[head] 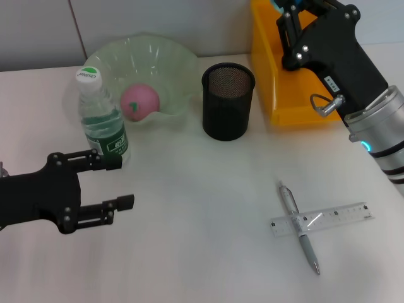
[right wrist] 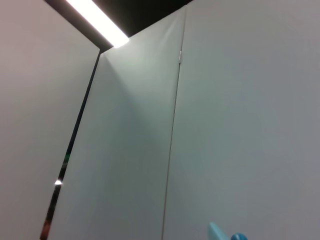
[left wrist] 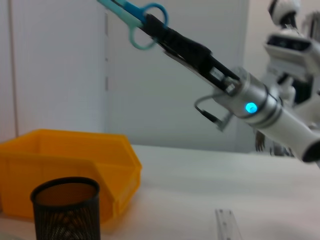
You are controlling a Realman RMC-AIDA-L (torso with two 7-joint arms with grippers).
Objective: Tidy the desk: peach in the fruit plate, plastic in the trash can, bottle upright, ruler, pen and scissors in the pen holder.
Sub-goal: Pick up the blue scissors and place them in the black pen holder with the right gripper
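Note:
My right gripper (head: 287,12) is raised above the yellow bin (head: 278,95) at the back right. In the left wrist view it (left wrist: 159,27) is shut on the blue scissors (left wrist: 142,22), held high and tilted. A blue tip of the scissors shows in the right wrist view (right wrist: 222,234). My left gripper (head: 123,182) is open and empty at the front left, just in front of the upright bottle (head: 101,120). The pink peach (head: 140,101) lies in the translucent green fruit plate (head: 170,60). The black mesh pen holder (head: 228,101) stands at the middle back. The pen (head: 300,227) lies across the clear ruler (head: 334,218) at the front right.
The yellow bin (left wrist: 65,165) stands right behind the pen holder (left wrist: 67,210) in the left wrist view. The ruler's end (left wrist: 227,225) shows there too. No plastic piece is in view. The right wrist view shows only wall, a ceiling light and the blue tip of the scissors.

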